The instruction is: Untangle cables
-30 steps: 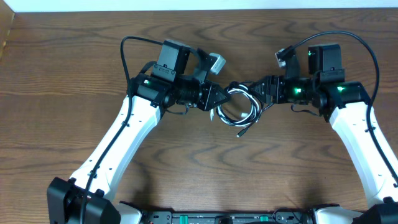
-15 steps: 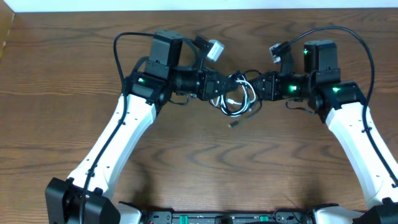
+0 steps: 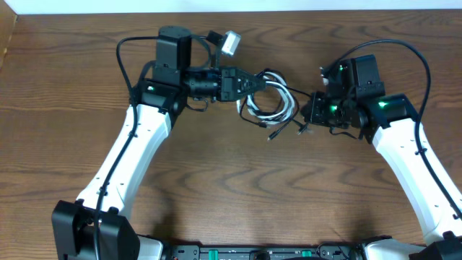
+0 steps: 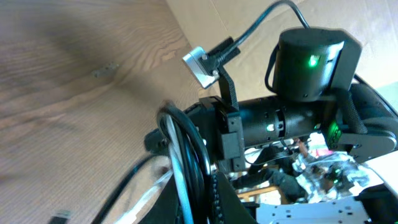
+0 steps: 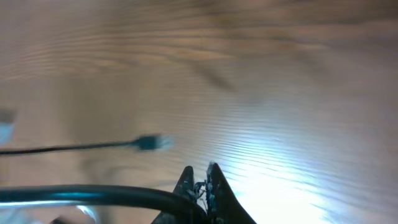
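Wood-grain brown desk (image 3: 216,180) lay under a loose tangle (image 3: 271,101) of two cables, which hung between the two arms near the far middle of the surface. The left gripper (image 3: 249,83) was clamped shut on the left side of that tangle. In the left wrist view, a thin white flexible cord (image 4: 177,168) and a thin black flexible cord (image 4: 193,149) both ran between its fingers, so it seemed to act as an anchor for the whole bundle.

The right gripper (image 3: 307,113) sat just right of the loops with its jaws closed tight. In the right wrist view the black cord curved in from the left across the pinched tips, so it looked as though that strand alone was held. This was probably so it could be drawn clear of the white loops, although the blur made the grip hard to confirm.

The white cord formed several overlapping loops between the grippers, and the black one arched over their far side. A small plug end (image 3: 273,135) hung free in the air below the loops, touching neither gripper.

The cords were plainly not yet separated. Pulling the arms apart looked like the next sensible move, and a snagged loop could tighten rather than slip free.
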